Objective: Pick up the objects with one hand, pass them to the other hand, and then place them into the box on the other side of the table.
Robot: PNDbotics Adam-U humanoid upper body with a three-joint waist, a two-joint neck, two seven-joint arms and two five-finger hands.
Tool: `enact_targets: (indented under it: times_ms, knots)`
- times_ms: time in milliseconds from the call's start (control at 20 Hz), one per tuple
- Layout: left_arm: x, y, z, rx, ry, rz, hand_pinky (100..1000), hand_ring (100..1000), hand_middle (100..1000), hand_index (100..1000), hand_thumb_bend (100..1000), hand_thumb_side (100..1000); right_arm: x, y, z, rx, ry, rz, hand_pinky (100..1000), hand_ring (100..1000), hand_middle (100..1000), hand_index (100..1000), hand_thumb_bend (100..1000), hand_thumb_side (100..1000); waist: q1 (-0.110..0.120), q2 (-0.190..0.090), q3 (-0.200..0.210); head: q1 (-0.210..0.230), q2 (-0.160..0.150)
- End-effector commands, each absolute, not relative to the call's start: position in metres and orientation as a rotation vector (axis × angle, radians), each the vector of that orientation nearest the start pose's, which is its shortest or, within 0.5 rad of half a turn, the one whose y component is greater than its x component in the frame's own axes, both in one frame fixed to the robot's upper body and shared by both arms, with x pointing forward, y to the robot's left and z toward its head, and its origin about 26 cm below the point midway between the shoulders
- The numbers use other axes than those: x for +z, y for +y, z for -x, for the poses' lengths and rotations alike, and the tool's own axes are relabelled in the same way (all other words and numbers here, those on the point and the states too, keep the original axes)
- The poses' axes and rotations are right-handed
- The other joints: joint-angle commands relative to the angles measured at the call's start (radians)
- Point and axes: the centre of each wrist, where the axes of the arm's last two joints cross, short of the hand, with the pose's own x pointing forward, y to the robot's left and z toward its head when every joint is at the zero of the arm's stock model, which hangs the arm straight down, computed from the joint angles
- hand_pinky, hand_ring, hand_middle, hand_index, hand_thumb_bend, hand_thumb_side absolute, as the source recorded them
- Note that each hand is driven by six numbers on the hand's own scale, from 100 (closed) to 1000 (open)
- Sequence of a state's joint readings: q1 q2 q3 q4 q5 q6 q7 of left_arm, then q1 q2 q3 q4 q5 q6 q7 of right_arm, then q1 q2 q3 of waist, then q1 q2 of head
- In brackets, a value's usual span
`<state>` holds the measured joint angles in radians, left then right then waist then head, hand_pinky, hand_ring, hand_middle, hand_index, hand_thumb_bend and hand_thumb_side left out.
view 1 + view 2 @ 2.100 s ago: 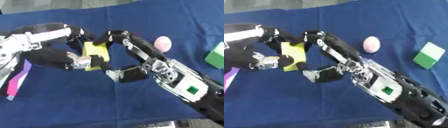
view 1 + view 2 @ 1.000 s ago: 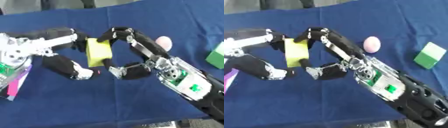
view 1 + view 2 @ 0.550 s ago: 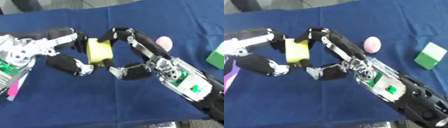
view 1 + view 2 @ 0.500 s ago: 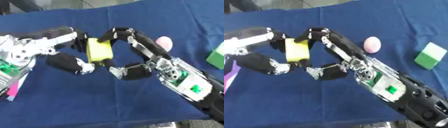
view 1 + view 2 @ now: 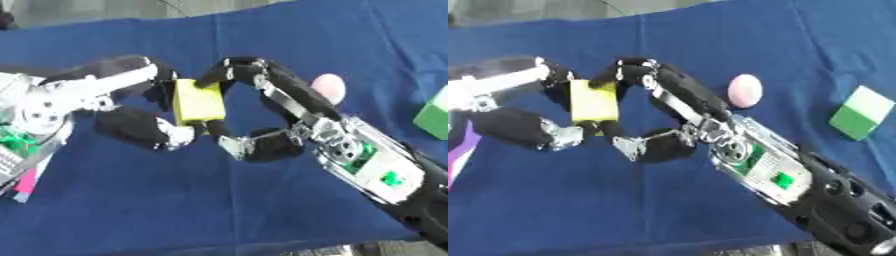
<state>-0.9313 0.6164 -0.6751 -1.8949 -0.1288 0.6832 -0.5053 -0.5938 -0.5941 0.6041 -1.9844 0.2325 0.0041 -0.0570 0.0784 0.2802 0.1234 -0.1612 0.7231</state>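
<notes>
Above the middle of the blue worktop (image 5: 262,210) we are holding the yellow block (image 5: 198,102) upright between both hands. Our left hand (image 5: 131,112) is curling its fingers (image 5: 131,75) over the block's far left edge, thumb under its near corner. Our right hand (image 5: 262,120) is hooking its fingers (image 5: 636,70) onto the block's far top edge, its thumb sitting just right of the near end. A pink ball is lying right of them, and a green cube (image 5: 860,119) is sitting farther right, well apart.

Both hands black with silvery joints — right hand (image 5: 262,120) has green marks on its wrist, left hand (image 5: 131,112) a silver-white forearm.
</notes>
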Motion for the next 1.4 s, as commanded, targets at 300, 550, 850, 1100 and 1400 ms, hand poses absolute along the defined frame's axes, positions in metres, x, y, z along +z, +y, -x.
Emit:
enact_targets:
  times_ms: [300, 550, 850, 1100, 1400]
  knots:
    - [0.284, 0.119, -0.306, -1.552, -1.49, -0.296, 737, 590, 477, 573, 100, 303, 0.213, -0.153, -0.287, 1.278, -2.31, 0.177, 847, 665, 513, 763, 100, 100, -0.003, -0.014, -0.001, -0.005, -0.004]
    - [0.284, 0.121, -0.307, -1.541, -1.543, -0.412, 698, 526, 406, 487, 100, 205, 0.214, -0.154, -0.287, 1.32, -2.273, 0.218, 884, 819, 710, 898, 100, 185, -0.002, -0.014, -0.001, -0.006, -0.004]
    - [0.281, 0.13, -0.313, -1.502, -1.524, -0.505, 678, 487, 353, 428, 100, 142, 0.214, -0.155, -0.288, 1.357, -2.249, 0.302, 924, 921, 837, 950, 100, 337, 0.0, -0.015, -0.002, -0.01, 0.0]
    - [0.278, 0.14, -0.319, -1.467, -1.5, -0.558, 676, 483, 343, 418, 100, 118, 0.213, -0.155, -0.287, 1.369, -2.24, 0.332, 933, 940, 858, 965, 100, 408, 0.0, -0.015, -0.002, -0.011, 0.001]
    - [0.271, 0.164, -0.329, -1.422, -1.463, -0.667, 674, 490, 342, 413, 100, 100, 0.211, -0.155, -0.286, 1.379, -2.238, 0.35, 934, 941, 861, 967, 100, 425, -0.001, -0.014, 0.0, -0.009, 0.002]
